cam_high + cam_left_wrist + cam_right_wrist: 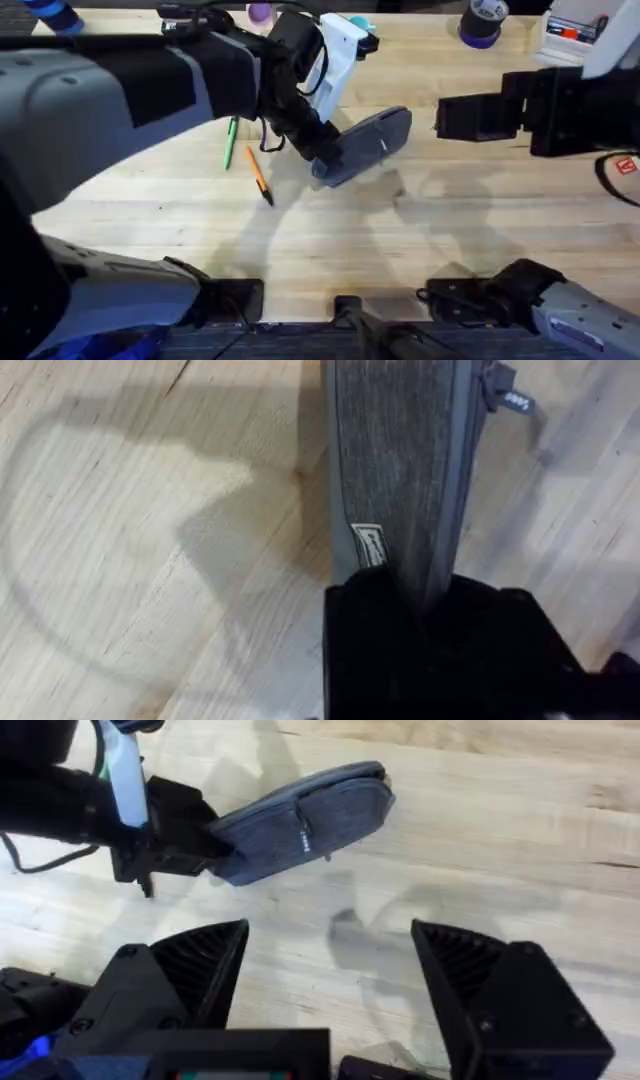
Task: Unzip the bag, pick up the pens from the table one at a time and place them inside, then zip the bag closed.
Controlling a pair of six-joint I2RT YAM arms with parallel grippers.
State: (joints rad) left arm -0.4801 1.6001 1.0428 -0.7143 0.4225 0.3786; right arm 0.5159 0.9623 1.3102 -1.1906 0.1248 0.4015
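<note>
Now, bag [365, 143]: soft, light, holds its shape; pinch an end.
Left claw [322, 158]: pinching it.
Right claw [330, 982]: spread.

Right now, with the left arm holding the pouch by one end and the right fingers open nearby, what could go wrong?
1. The long grey fabric pouch is gripped only at one end by the left fingers; it may slip or swing.
2. The open right gripper is not yet on the zipper; pulling could drag the pouch instead.
3. The orange pen and green pen lie close by.
</note>
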